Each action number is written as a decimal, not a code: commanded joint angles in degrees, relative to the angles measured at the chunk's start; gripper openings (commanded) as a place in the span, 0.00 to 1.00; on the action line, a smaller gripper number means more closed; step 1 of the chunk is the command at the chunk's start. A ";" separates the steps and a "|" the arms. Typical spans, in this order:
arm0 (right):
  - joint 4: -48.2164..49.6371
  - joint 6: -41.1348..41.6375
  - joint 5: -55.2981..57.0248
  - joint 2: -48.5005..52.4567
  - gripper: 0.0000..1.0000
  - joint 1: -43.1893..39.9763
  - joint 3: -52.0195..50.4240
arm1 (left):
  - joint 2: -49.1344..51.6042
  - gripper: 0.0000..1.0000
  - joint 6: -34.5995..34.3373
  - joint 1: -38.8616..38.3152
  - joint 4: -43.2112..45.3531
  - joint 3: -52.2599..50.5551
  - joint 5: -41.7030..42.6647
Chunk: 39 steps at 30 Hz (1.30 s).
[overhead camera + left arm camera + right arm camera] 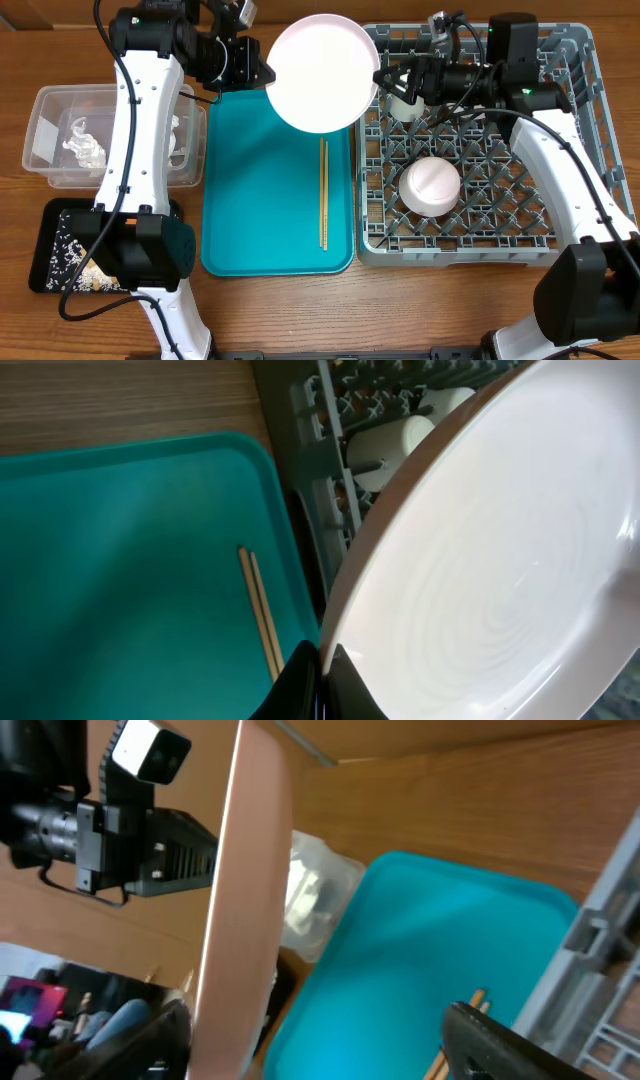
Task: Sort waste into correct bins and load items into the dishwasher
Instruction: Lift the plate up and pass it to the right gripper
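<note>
My left gripper (262, 72) is clamped on the left rim of the plate (318, 72), top centre of the overhead frame. My right gripper (384, 78) has its jaws spread wide, straddling the right rim. Plate is round, pale pink-white, glossy, bare.

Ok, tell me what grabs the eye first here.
A round pale pink-white plate hangs between the teal plastic tray and the large grey pegged dish rack, pinched by the left gripper, the right gripper open around its far edge. Thin wooden chopsticks lie on the tray.
</note>
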 commanded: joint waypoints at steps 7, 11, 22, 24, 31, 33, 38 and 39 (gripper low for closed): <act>3.87 -0.07 -7.41 -1.57 0.54 0.31 -0.07 | -0.66 0.04 0.85 -2.69 1.20 0.79 0.96; 4.04 0.07 -7.34 -1.57 0.59 0.94 -0.07 | -0.66 0.04 0.13 -3.76 2.27 0.76 0.28; 7.26 0.09 -7.37 -1.57 0.26 1.66 -0.07 | -0.66 0.14 -0.46 -4.20 2.58 0.76 -1.97; 7.69 0.07 -7.30 -1.57 0.25 1.64 -0.07 | -0.66 0.28 -0.44 -4.20 2.64 0.79 -1.97; 8.26 0.04 -5.46 -1.57 0.18 0.02 -0.07 | -0.66 0.41 -0.46 -3.80 3.06 0.79 -4.07; 8.22 0.07 -5.11 -1.57 0.12 -1.03 -0.07 | -0.66 0.42 -0.46 -3.48 2.97 0.79 -5.49; 7.32 0.07 -3.98 -1.60 0.04 -3.30 -0.07 | -0.66 0.43 -0.46 -2.91 3.02 0.79 -6.25; 7.06 0.07 -3.32 -1.68 0.04 -3.67 -0.07 | -0.66 0.43 -0.46 -2.91 3.04 0.79 -6.25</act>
